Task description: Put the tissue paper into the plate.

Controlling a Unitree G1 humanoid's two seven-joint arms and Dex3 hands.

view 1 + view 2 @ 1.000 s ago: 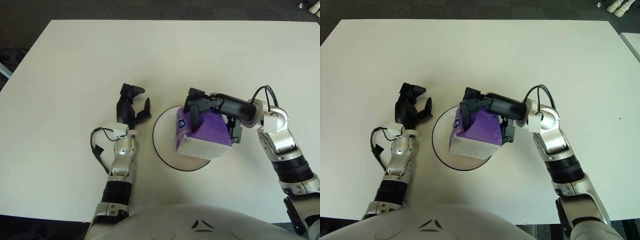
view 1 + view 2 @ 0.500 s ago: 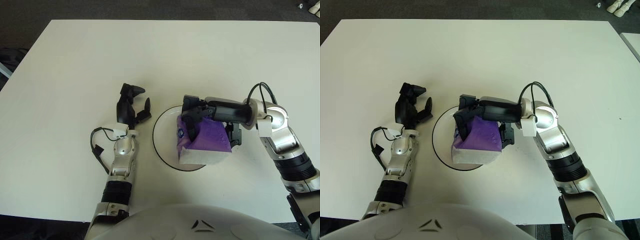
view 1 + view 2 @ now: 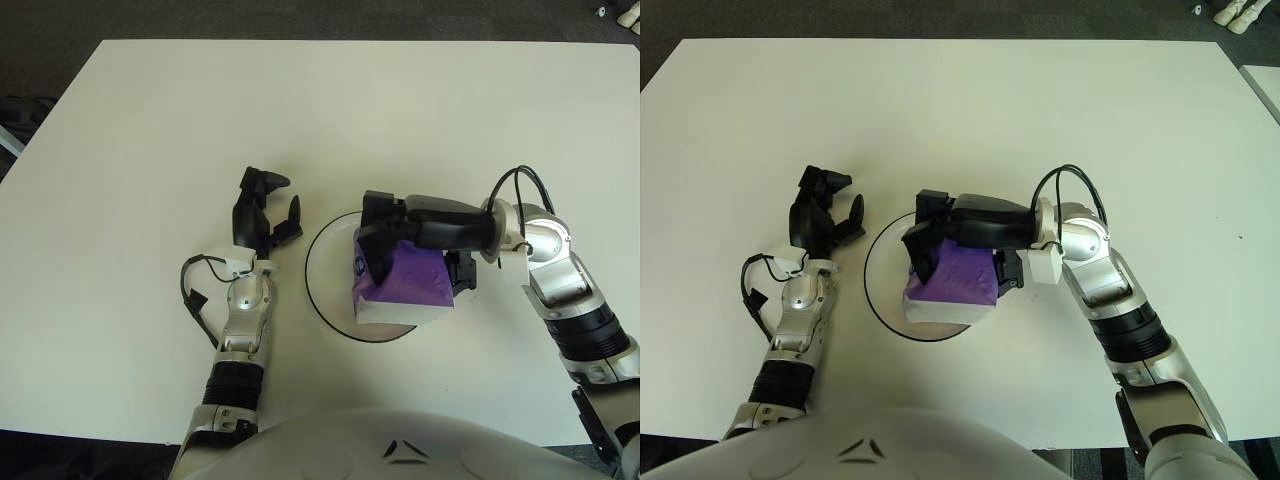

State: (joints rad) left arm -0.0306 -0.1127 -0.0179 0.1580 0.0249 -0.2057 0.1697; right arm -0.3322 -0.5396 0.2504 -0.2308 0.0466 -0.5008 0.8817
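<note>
A purple tissue pack (image 3: 405, 285) with a white front edge is held just above the white, dark-rimmed plate (image 3: 325, 285) near the table's front middle. My right hand (image 3: 385, 235) reaches in from the right and its black fingers (image 3: 377, 245) are curled over the pack's far and left side, gripping it. My left hand (image 3: 262, 210) rests on the table just left of the plate, fingers spread and holding nothing. The plate's right part is hidden under the pack and hand.
The white table (image 3: 300, 110) stretches wide behind the plate. A black cable (image 3: 195, 295) loops at my left wrist. Dark floor lies beyond the table's far edge.
My right hand has turned the tissue pack and lowered it slightly, so it is held flatter and more squarely over the plate. The left hand has not moved.
</note>
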